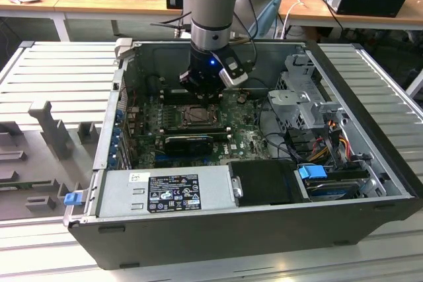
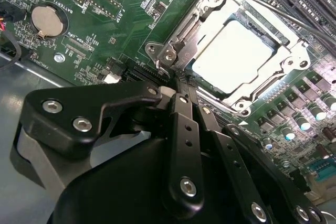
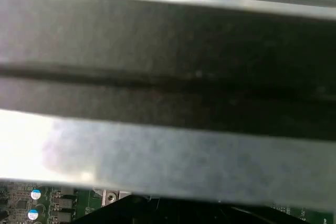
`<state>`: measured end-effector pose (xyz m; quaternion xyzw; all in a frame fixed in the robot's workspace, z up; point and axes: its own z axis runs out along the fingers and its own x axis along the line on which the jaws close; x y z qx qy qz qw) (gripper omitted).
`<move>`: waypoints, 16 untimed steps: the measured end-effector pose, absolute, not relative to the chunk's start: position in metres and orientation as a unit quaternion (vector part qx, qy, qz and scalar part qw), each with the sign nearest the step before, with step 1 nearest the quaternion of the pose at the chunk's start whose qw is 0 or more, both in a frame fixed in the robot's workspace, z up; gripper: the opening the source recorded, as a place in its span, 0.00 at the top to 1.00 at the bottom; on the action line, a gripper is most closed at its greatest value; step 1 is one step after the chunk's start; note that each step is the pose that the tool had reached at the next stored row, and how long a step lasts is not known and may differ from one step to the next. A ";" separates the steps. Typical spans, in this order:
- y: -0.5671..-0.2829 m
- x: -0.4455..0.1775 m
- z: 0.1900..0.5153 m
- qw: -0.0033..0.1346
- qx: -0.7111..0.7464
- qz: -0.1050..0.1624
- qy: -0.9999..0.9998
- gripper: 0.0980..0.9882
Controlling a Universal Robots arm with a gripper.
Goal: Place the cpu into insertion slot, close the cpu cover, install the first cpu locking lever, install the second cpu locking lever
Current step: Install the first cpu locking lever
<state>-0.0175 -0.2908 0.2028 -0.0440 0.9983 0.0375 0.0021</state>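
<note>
Pale matte metal, the square cpu [image 2: 234,51] lies seated just beyond my claw [image 2: 181,88], framed by the flat silver-grey cpu cover [image 2: 210,3]. My black fingers [image 2: 184,124] are pressed together, pinching nothing.

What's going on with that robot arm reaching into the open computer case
The arm's black gripper is down inside the open dark computer case, at the green motherboard. The pale square cpu already sits in the insertion slot, and the silver-grey cpu cover lies closed around it. The fingers are drawn together at the cover's edge, next to a thin metal locking lever.
</note>
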 end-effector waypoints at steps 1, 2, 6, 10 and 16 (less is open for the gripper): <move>-0.291 -0.018 0.202 0.002 -0.044 0.038 0.998 0.99; -0.291 -0.017 0.202 0.002 -0.044 0.038 0.998 0.99; -0.291 -0.017 0.201 0.002 -0.044 0.039 0.998 0.99; -0.290 -0.017 0.200 0.003 -0.044 0.057 0.997 0.99; -0.291 -0.017 0.215 0.003 -0.044 0.059 0.997 0.99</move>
